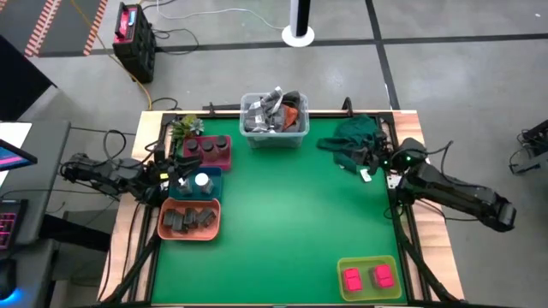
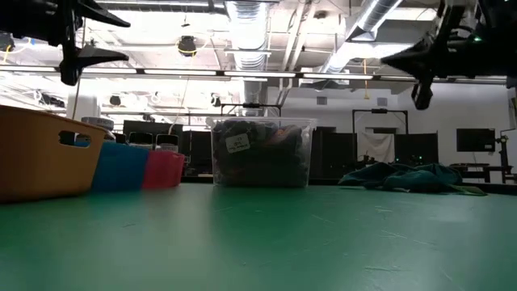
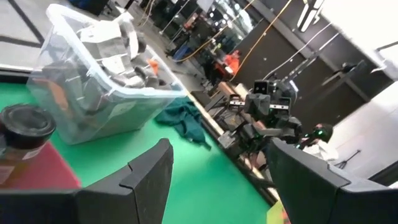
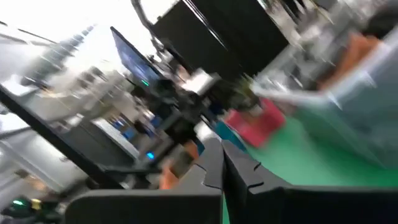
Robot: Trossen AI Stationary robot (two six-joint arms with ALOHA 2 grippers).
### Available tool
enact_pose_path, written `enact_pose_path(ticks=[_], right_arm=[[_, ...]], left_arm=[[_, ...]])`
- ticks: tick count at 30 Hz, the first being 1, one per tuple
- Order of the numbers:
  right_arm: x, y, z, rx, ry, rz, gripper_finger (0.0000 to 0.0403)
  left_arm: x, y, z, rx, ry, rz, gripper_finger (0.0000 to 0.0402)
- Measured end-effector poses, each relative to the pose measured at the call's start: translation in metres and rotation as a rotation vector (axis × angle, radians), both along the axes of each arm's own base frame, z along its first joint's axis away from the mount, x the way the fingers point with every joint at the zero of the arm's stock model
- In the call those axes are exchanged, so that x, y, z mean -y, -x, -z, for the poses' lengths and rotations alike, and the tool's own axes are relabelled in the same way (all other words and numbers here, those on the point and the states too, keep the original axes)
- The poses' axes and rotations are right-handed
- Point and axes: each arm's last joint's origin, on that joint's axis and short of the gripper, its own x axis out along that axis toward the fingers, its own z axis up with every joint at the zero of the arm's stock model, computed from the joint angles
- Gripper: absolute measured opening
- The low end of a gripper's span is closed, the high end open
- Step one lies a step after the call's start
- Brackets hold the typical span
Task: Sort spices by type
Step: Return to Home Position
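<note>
In the high view, dark round jars [image 1: 208,147] stand in a red tray [image 1: 224,159]. A white-topped jar [image 1: 202,181] stands in a blue tray [image 1: 214,175]. Dark grey tins [image 1: 190,219] lie in an orange tray [image 1: 163,224], and two pink blocks [image 1: 367,277] lie in a yellow-green tray [image 1: 342,265]. My left gripper [image 1: 171,176] hangs open above the blue tray's left side, raised well off the table; its wrist view [image 3: 219,149] shows one dark jar [image 3: 25,123]. My right gripper [image 1: 370,166] is shut [image 4: 222,163], raised beside a green cloth [image 1: 353,137], with nothing visible between its fingers.
A clear bin of clutter [image 1: 274,120] stands at the middle of the far edge. A small plant [image 1: 184,128] sits at the far left corner behind the red tray. The green cloth lies crumpled at the far right. Bare green mat [image 1: 291,222] fills the table's middle.
</note>
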Motion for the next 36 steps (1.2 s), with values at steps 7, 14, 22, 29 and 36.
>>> enact_pose_path(ticks=[7, 14, 22, 29, 36], right_arm=[[-0.002, 0.004, 0.013, -0.129, -0.011, 0.018, 0.0030], [0.000, 0.005, 0.018, -0.196, 0.037, 0.101, 0.0019], [-0.004, 0.006, 0.024, -0.262, 0.034, 0.110, 0.0017], [-0.008, 0.012, 0.017, -0.303, 0.151, 0.306, 0.0017], [-0.006, 0.017, 0.021, -0.408, 0.248, 0.461, 0.0041]], left_arm=[[0.000, 0.000, 0.005, -0.044, 0.004, 0.001, 0.0249], [0.000, 0.000, 0.006, -0.058, 0.001, 0.001, 0.0249], [0.000, 0.000, 0.009, -0.086, -0.009, 0.005, 0.0249], [0.001, 0.000, 0.010, -0.142, -0.098, 0.053, 0.0249], [0.001, 0.000, 0.017, -0.290, -0.272, 0.060, 0.0249]])
